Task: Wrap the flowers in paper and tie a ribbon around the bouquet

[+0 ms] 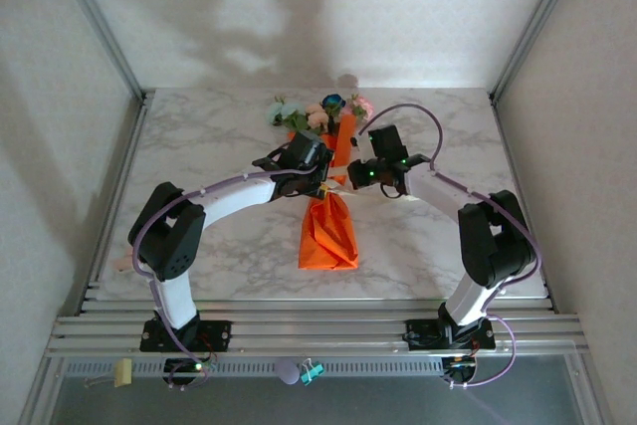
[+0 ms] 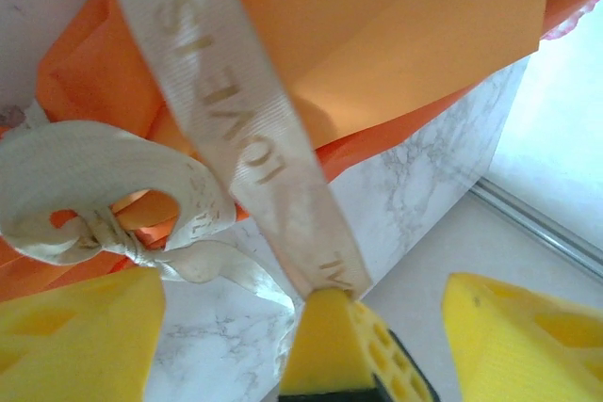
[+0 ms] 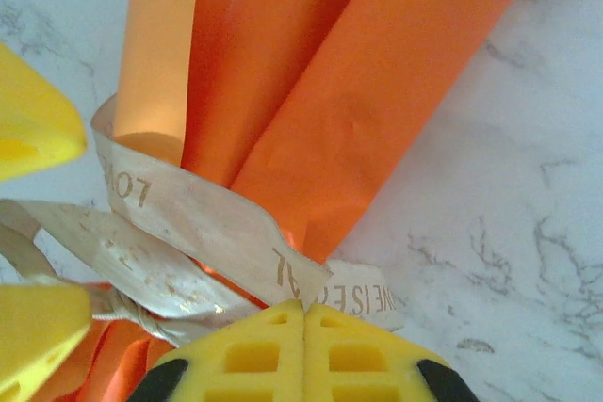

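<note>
The right gripper [image 3: 303,313] is clamped tight, its two yellow fingers meeting on the ribbon [image 3: 207,223], whose short printed end sticks out beside them. The left gripper [image 2: 301,289] stands wide and holds nothing, with one yellow finger on each side of that stretched strip.

The left wrist camera shows a small tight knot [image 2: 108,233] in the ribbon and a limp loop [image 2: 85,157] beside it, both against the paper [image 2: 396,35]. The right wrist camera shows instead the band wrapped round the gathered orange folds, with lettering along it.

From above, both grippers meet at the waist of the bouquet [image 1: 328,231], the left arm reaching in from the left and the right arm from the right. The bouquet lies flat near the middle of the table [image 1: 199,156]. Its flared paper end is nearer the arm bases, and the flowers [image 1: 318,112], pink, pale and one blue, are at the far end.

The table is white with grey marble veins. Pale walls [image 1: 398,7] stand on the left, right and far sides, slanting metal posts [image 1: 100,17] rise at the far corners, and metal rails [image 1: 318,330] run along the near edge.
</note>
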